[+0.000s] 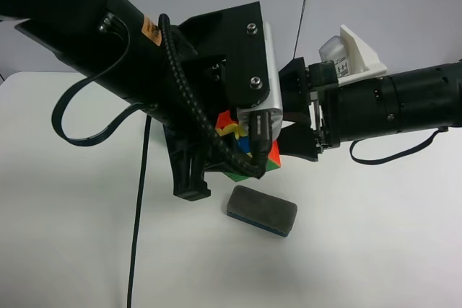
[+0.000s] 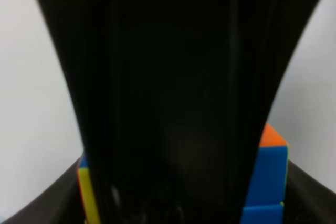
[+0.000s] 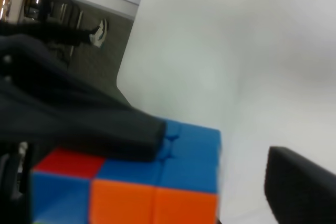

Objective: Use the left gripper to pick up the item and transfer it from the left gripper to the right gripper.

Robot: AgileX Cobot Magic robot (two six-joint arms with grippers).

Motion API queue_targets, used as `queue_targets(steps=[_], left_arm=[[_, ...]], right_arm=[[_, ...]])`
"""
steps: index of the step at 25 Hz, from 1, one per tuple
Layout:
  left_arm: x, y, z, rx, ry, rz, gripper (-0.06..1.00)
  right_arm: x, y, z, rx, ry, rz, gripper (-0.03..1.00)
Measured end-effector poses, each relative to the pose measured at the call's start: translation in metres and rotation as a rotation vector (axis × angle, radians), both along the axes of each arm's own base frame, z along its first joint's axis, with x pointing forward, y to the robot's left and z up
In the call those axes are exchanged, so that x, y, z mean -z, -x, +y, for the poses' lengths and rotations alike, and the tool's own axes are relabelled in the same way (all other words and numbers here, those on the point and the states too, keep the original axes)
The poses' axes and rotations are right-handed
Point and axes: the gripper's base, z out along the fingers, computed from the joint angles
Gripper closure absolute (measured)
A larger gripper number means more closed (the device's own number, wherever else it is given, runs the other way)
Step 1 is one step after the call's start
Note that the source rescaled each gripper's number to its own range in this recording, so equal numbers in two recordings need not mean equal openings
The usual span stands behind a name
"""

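The puzzle cube [image 1: 229, 126] hangs above the white table, held in my left gripper [image 1: 231, 156], the bulky black arm with the orange sticker; cable and bracket hide most of it. In the left wrist view a black finger [image 2: 173, 129] fills the frame, with the cube's orange and blue edge [image 2: 270, 177] showing beside it. My right gripper [image 1: 292, 138], on the arm with the white mount, reaches in from the exterior high view's right. Its jaws stand spread at the cube's side. In the right wrist view the cube [image 3: 157, 198] lies between dark fingers, with a gap to one finger [image 3: 299, 187].
A flat dark-grey felt eraser [image 1: 261, 210] lies on the table [image 1: 375, 250] just below the two grippers. A black cable [image 1: 138, 207] hangs from the left arm down toward the table's front. A grey wall is behind.
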Motion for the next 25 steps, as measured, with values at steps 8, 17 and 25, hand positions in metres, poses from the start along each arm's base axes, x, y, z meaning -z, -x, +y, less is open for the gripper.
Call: queue_targets(steps=[8, 17, 25], left_arm=[[-0.0025, -0.0028, -0.0016, -0.008, 0.028, -0.035, 0.93], [-0.0021, -0.0026, -0.0015, -0.007, 0.026, -0.035, 0.93], [-0.002, -0.0027, -0.0014, -0.003, 0.022, -0.039, 0.92]], right_arm=[[0.0039, -0.0015, 0.0004, 0.0, 0.004, 0.015, -0.01], [0.0024, -0.0006, 0.0016, -0.013, -0.01, 0.009, 0.93], [0.0022, -0.0008, 0.0016, -0.012, -0.012, 0.004, 0.93]])
